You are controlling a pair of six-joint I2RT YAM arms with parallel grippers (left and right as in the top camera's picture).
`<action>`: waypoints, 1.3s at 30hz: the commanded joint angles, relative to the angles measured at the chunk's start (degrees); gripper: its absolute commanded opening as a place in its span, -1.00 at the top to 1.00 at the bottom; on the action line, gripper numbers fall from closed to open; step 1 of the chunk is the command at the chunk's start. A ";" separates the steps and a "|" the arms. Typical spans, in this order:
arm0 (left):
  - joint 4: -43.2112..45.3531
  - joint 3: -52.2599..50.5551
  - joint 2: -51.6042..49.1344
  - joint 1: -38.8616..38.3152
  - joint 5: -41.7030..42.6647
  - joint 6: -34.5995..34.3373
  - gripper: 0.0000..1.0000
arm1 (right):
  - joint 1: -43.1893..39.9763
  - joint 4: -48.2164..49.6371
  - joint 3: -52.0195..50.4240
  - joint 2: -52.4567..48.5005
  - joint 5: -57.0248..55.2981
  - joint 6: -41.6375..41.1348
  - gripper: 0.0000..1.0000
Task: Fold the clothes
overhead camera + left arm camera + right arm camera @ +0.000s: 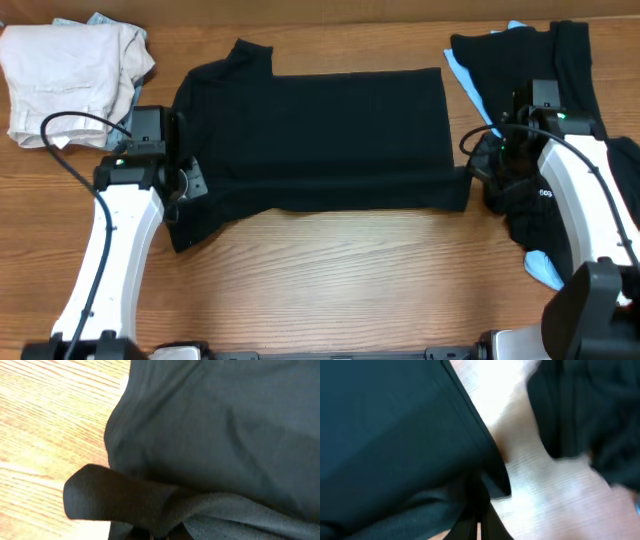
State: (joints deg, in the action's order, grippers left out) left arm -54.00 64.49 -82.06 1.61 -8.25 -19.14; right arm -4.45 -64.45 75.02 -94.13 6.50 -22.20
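Black short-sleeved fabric T-shirt [320,130] lies flat across the middle of the wooden table [340,280], lower edge doubled over. Left gripper [192,186] is pressed together, pinching bunched cloth at the shirt's sleeve end. Right gripper [476,162] is likewise clamped on the hem corner. Beige garment pile [65,80] sits far left; dark and light-blue garment heap [565,60] far right.

No text, brand or number reads legibly in any view. One small white marking [545,193] sits on dark fabric [520,208] beside the right arm [585,185]. Its characters are too small to make out.
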 commanded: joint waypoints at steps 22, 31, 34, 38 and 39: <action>19.39 -0.48 -15.32 0.63 -4.22 -3.15 0.92 | 4.24 21.68 1.44 -10.47 -2.56 1.25 0.92; 24.41 -0.48 -15.34 0.63 -5.31 -3.15 0.92 | 4.24 24.55 1.44 -13.60 -2.54 1.27 0.92; 26.47 -0.48 -15.34 0.63 -5.29 -3.15 0.90 | 4.24 26.23 1.44 -13.60 -2.51 1.27 0.92; 27.06 -0.48 -15.34 0.63 -5.25 -3.17 0.78 | 4.24 26.82 1.44 -13.60 -2.38 1.27 0.91; 27.04 -0.48 -15.34 0.61 -5.25 -3.17 0.51 | 4.24 27.17 1.44 -13.60 -2.38 1.27 0.68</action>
State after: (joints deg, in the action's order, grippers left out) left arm -27.33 64.01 -97.12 1.61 -10.46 -21.12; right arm -0.23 -38.15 75.05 -107.77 5.74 -20.97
